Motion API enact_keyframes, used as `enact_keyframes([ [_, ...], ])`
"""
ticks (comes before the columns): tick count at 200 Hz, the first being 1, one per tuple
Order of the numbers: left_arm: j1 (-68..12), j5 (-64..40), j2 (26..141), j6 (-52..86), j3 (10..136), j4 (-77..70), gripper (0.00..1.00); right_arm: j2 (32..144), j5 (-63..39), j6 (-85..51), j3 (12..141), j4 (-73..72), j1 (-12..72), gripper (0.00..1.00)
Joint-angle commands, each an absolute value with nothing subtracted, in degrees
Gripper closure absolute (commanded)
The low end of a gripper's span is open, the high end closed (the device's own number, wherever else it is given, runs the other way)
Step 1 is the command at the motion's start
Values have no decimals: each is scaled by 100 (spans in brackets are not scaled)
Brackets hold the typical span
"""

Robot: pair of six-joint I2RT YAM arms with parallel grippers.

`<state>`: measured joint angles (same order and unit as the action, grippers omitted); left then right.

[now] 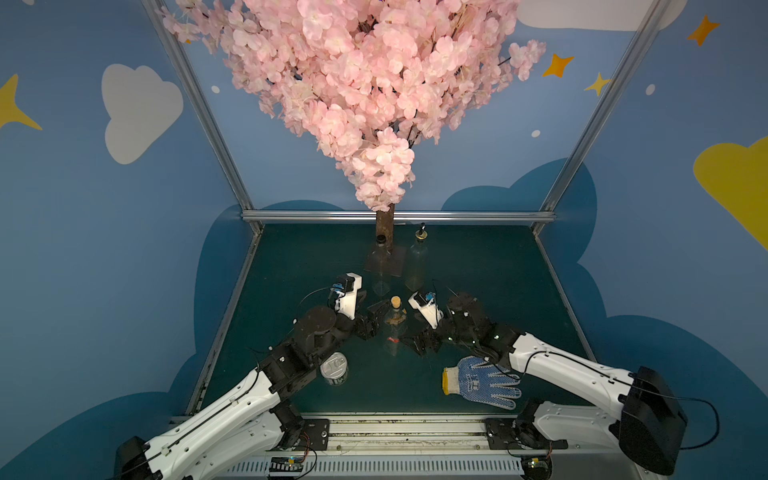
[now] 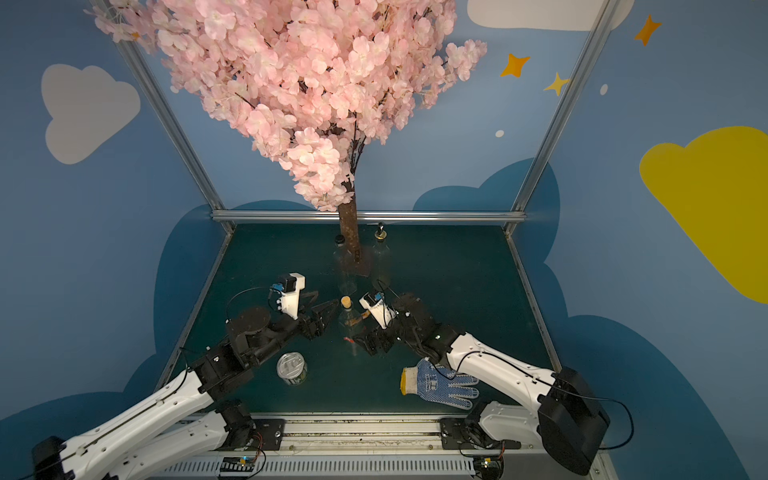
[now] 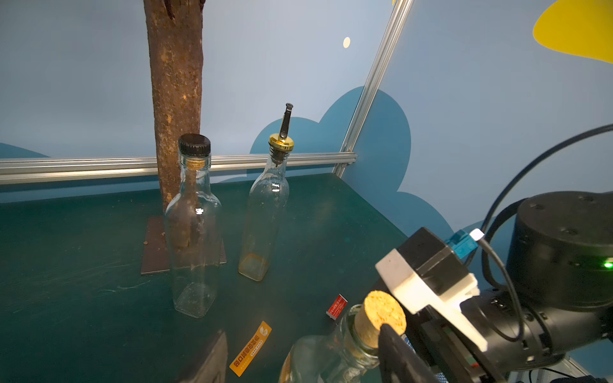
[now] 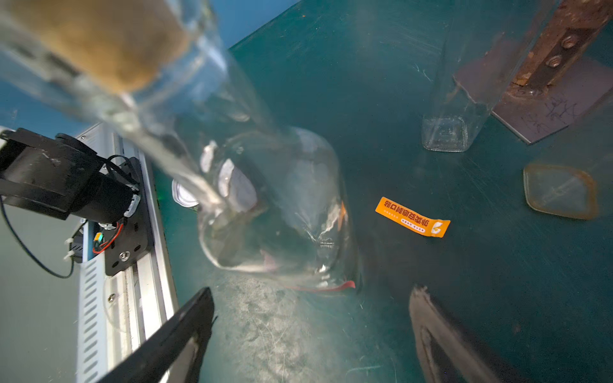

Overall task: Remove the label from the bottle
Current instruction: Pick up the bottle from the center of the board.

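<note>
Though not yet finished, task: orange label (image 4: 413, 217) already off and flat on table (image 1: 478, 270); red strip (image 3: 336, 306) apparently left to deal with; faint orange trace on the glass too, hard to judge; about halfway, at a guess.
Can (image 1: 334, 368), glove (image 1: 482, 380): nearest the arm bases, well apart from the work, no part in it.
Right claw (image 4: 311, 295): jaws spread wide, nothing between them; aimed at the bottle's foot, near the red strip, no contact visible.
Left claw (image 3: 302, 331): jaws apart, clamped on nothing; one finger (image 3: 398, 351) just beside cork (image 3: 384, 311), contact impossible to tell; other finger clear of the glass.
Bottle (image 4: 282, 205): upright mid-table between both claws, corked, gripped by neither.
Red strip: low on the bottle's side facing the right claw; looks like a lifted flap; stuck or loose, cannot tell.
Label: loose on the table just beside the bottle, toward the far bottles, touching nothing.
Far bottles (image 3: 194, 232): two, clear, upright near the back rail, one capped, one with a pourer; no labels visible.
Trunk (image 3: 175, 99): behind them, on a metal foot plate.
</note>
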<state>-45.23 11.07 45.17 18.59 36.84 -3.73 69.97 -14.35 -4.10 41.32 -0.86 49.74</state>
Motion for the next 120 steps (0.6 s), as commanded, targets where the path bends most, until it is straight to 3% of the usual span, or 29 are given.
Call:
enact_keyframes([
  [1,-4487,899,4506,1774,3638,-628,30,7131,-1278,-384,4044,-719,5020,8],
  [120,-4365,639,4728,1818,3595,-800,29,7818,-1457,-297,3929,-1738,5128,11],
])
